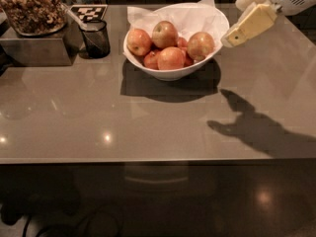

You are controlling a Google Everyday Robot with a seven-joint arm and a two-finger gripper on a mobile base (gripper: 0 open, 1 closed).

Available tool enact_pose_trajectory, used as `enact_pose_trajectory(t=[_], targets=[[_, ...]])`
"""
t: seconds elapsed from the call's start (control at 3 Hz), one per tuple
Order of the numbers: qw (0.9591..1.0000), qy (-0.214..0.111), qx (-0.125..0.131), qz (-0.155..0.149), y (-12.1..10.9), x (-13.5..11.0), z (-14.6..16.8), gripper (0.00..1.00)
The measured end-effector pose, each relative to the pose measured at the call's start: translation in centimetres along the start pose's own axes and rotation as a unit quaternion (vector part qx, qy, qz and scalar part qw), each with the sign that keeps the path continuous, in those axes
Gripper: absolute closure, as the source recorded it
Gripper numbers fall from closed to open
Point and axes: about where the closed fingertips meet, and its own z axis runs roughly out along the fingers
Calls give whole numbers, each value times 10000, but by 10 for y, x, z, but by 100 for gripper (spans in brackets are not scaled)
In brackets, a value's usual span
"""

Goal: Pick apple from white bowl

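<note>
The gripper (pixel 233 22) hovers just beside the white bowl (pixel 173 73), jaws spread, holding nothing.

Counter (pixel 148 122): grey, glossy.
Mesh cup (pixel 95 38): dark, beside metal box (pixel 34 51).
Nuts (pixel 30 9): heaped on box.
Checkered card (pixel 89 11): behind cup.
Gripper (pixel 234 37): above counter, far right.

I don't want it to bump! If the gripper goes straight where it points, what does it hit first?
The gripper, right of the bowl, points down-left. Likely first: the bowl's right rim, or the apple just inside if it passes above; depth is unclear.
</note>
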Motion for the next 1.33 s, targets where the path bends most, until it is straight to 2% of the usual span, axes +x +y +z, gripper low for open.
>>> enact_pose_trajectory(t=[0.33, 0.67, 1.0, 1.33], targets=[[9998, -29, -50, -164, -11, -11, 26, 22], [9993, -53, -100, -361, -22, -25, 50, 21], [9988, -68, -162, -461, -32, -34, 71, 19], [9987, -82, -234, -437, -38, -37, 92, 18]])
